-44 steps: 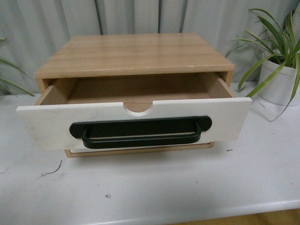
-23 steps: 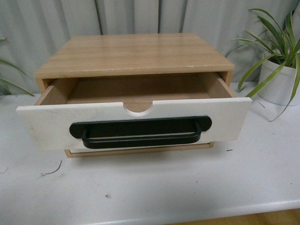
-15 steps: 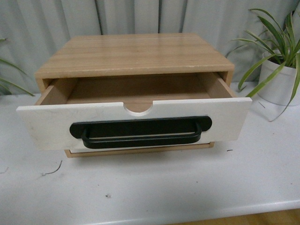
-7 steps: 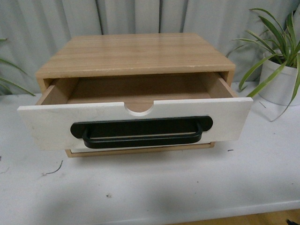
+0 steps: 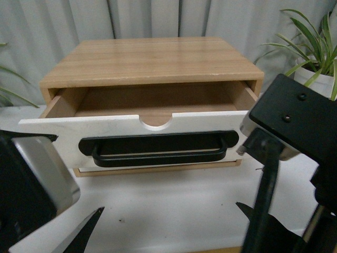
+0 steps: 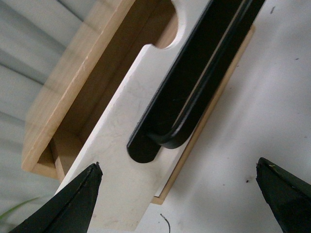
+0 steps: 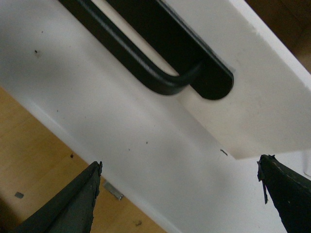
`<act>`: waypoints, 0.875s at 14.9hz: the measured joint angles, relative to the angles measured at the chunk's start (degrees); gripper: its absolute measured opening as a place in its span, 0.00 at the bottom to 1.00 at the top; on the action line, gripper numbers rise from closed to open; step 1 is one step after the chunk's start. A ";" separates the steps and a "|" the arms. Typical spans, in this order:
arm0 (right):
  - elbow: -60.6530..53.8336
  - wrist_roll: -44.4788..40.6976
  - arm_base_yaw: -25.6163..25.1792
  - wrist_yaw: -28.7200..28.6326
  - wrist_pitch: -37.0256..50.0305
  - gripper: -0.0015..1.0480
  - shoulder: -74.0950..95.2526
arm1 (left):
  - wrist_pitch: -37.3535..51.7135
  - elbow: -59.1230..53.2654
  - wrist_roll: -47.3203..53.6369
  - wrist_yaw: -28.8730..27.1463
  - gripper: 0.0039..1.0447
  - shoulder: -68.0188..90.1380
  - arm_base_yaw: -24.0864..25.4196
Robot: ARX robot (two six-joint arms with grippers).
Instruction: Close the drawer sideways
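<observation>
Ahead, the drawer (image 5: 121, 126) lies beyond the left gripper (image 6: 178, 163) and right gripper (image 7: 180, 161), both spread.

The right arm (image 5: 295, 118) hides the drawer (image 5: 116, 129) front's right end

Potted plant (image 5: 318, 79), grey curtain (image 5: 63, 26) — white table (image 5: 174, 205)
</observation>
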 joint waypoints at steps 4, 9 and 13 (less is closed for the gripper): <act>5.99 -0.28 -0.07 -0.83 2.49 0.94 7.67 | 4.50 4.00 -0.24 -1.20 0.94 9.55 1.03; 13.53 -0.37 -1.70 -2.54 3.26 0.94 15.23 | 6.38 11.67 -0.22 -1.01 0.94 17.97 4.13; 19.89 -0.57 -3.91 -3.54 3.30 0.94 20.76 | 5.31 19.39 0.35 -1.03 0.94 24.61 4.79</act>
